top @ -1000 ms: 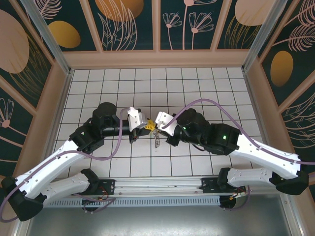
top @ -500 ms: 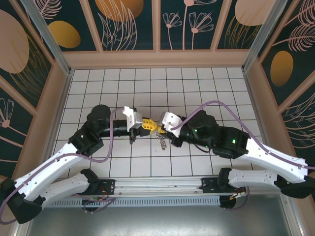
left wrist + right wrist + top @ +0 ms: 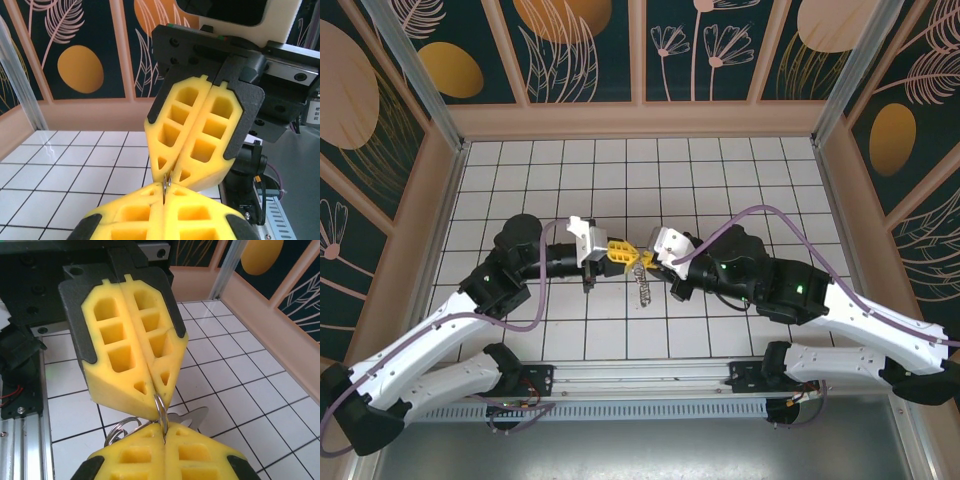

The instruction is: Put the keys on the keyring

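Spanning the enclosure is a white tiled floor (image 3: 740,180) with dark grid lines, hemmed by teal walls (image 3: 585,60) painted with leaves and orange discs; above its middle the left gripper (image 3: 623,251) and right gripper (image 3: 642,260) meet tip to tip, both pinched tight on the keyring (image 3: 160,409); the keys (image 3: 641,287) hang from it.

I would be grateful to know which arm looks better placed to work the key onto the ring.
Probably the right. The left end effector and the right end effector are both shut on the ring, tip to tip, but the silver key sits just beside the right one's tips.
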